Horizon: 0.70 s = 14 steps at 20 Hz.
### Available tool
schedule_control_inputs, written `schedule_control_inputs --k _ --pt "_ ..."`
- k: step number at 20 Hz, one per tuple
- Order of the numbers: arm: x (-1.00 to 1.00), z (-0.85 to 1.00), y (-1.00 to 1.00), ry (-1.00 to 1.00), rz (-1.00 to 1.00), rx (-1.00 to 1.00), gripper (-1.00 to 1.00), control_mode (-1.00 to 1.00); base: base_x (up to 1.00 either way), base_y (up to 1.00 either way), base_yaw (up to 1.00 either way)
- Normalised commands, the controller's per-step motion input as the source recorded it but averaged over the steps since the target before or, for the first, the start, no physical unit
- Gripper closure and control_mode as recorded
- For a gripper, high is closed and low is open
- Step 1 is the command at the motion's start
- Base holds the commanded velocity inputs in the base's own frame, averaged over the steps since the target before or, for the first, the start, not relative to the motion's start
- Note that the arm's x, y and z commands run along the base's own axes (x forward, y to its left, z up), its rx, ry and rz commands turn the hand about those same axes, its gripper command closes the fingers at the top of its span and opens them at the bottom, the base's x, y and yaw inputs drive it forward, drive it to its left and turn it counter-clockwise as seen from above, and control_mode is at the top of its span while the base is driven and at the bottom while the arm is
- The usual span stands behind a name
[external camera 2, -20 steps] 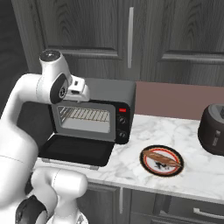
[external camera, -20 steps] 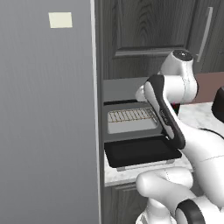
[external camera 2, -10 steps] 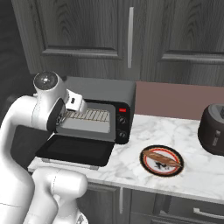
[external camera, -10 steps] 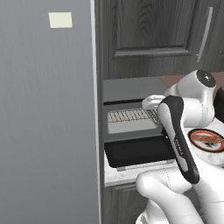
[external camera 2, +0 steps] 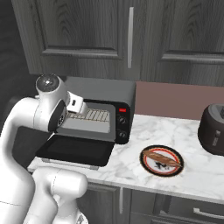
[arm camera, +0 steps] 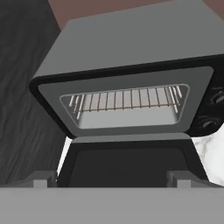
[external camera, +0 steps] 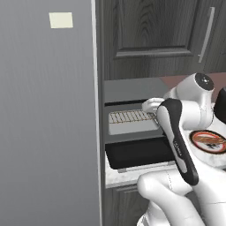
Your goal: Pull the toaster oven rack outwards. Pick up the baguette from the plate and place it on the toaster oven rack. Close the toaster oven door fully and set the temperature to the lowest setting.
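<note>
The toaster oven (external camera 2: 101, 89) stands on the counter with the toaster oven door (external camera 2: 75, 149) folded down flat. Inside the cavity lies the toaster oven rack (arm camera: 124, 99), also visible from the sides (external camera: 130, 117) (external camera 2: 96, 115). My gripper (arm camera: 111, 180) hovers open just in front of the oven mouth, above the lowered door (arm camera: 130, 164), with nothing between its fingertips (arm camera: 44, 180). The baguette (external camera 2: 159, 156) rests on the plate (external camera 2: 176, 167), which sits on the counter to the right of the oven. In the left base view my arm partly hides the plate (external camera: 197, 142).
A tall grey panel (external camera: 48, 123) stands close on the oven's left. A large dark rounded toaster (external camera 2: 214, 129) sits at the far right of the marble counter (external camera 2: 131, 170). Dark cabinets (external camera 2: 131, 35) hang above. The oven's two knobs (external camera 2: 121, 128) are on its right front.
My arm has swung down and the hand has come to face the oven opening from the front. The gripper stayed open; oven, rack, plate and baguette have not moved.
</note>
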Motion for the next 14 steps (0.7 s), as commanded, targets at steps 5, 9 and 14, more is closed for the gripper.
schedule_control_inputs --k 5,9,14 --pt "-0.21 0.0 0.0 0.04 0.0 0.0 -1.0 -1.0 0.0 0.0 0.0" --pt "-0.52 0.0 0.0 -0.06 0.0 0.01 -1.0 -1.0 0.0 0.0 0.0" --pt "-0.15 0.0 0.0 -0.04 0.0 0.0 -1.0 -1.0 0.0 0.0 0.0"
